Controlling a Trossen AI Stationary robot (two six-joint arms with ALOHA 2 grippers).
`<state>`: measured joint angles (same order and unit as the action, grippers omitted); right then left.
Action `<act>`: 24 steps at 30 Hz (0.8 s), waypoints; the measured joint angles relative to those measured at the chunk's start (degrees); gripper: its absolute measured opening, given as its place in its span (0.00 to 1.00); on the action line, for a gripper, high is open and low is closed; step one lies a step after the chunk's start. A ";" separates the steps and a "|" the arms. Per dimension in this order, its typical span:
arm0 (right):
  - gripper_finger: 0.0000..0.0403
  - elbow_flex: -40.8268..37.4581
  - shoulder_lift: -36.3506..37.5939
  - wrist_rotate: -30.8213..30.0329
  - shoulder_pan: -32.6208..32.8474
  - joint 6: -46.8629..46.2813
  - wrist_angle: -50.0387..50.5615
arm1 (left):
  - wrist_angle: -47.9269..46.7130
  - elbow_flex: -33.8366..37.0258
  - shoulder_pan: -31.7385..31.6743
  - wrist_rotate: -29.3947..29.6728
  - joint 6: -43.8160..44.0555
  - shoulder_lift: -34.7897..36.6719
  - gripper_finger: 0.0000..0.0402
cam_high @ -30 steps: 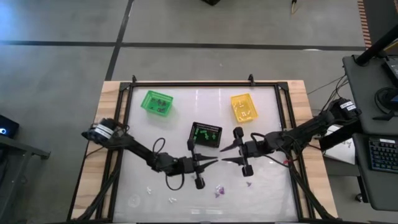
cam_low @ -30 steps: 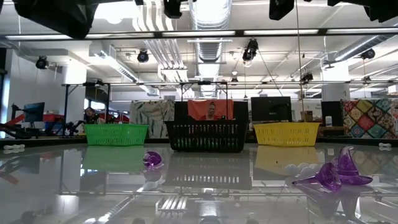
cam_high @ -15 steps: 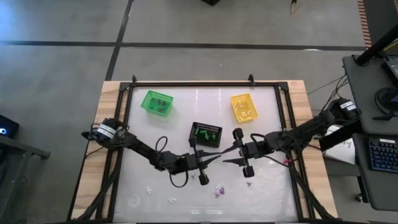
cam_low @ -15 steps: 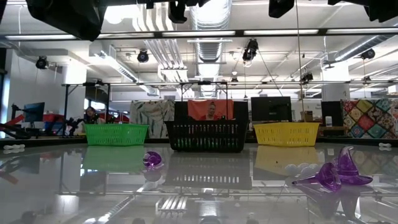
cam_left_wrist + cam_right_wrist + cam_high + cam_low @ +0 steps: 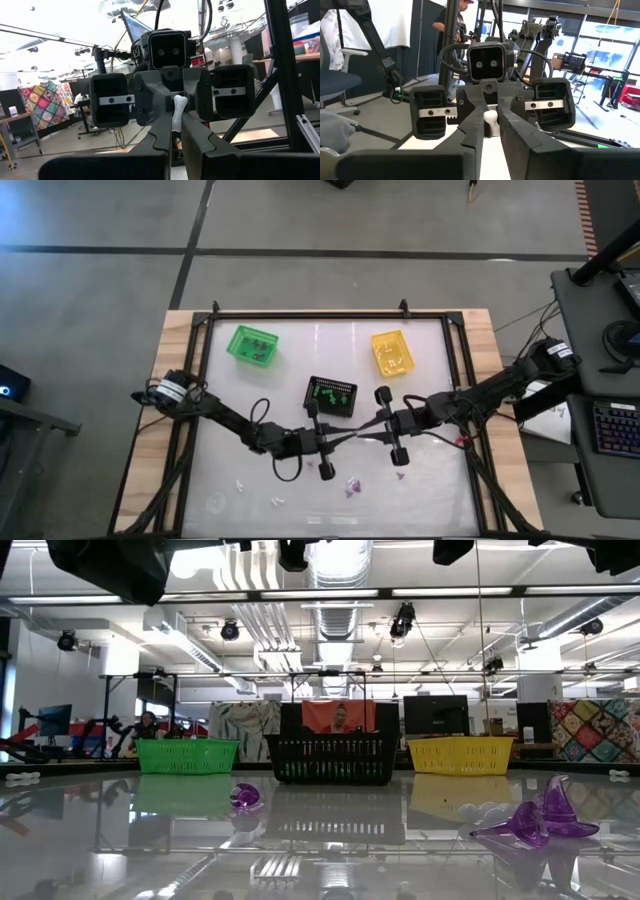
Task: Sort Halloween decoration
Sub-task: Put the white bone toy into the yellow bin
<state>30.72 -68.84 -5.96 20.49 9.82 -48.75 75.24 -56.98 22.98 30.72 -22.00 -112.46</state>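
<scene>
White tabletop seen from above, with green basket (image 5: 251, 344), black basket (image 5: 331, 394) and yellow basket (image 5: 392, 352) at its far side. Above mid-table the two grippers meet tip to tip over a small white bone trinket (image 5: 179, 106). The left gripper (image 5: 345, 441) pinches it shut; the right gripper (image 5: 366, 431) closes narrowly on its other end. Letting go before the other holds firm could drop it.

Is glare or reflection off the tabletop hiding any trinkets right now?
Low view: the glossy table mirrors the baskets and ceiling lights, yet the purple trinkets read clearly. High view: only a pale sheen between the green basket and yellow basket, masking nothing visible. Left wrist view: bright backdrop, but the white trinket stands out.
</scene>
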 joint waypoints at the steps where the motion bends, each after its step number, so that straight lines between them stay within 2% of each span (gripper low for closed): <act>1: 0.11 0.00 0.04 0.02 0.00 0.00 0.00 | -0.04 -0.05 0.00 -0.02 0.00 0.02 0.00; 7: 0.03 0.00 0.04 0.02 0.00 0.06 0.09 | -0.93 -0.14 -0.13 0.06 0.02 0.02 0.00; 18: 0.02 0.00 0.04 -0.24 -0.07 -0.11 0.02 | -1.27 -0.20 -0.13 2.25 1.37 0.02 0.14; 24: 0.02 0.02 0.10 -0.24 -0.07 0.37 -1.33 | -1.82 -0.20 -0.13 2.59 1.51 0.04 0.17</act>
<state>30.74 -68.74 -6.20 20.43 10.19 -50.08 73.42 -57.19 22.85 33.31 -20.49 -112.43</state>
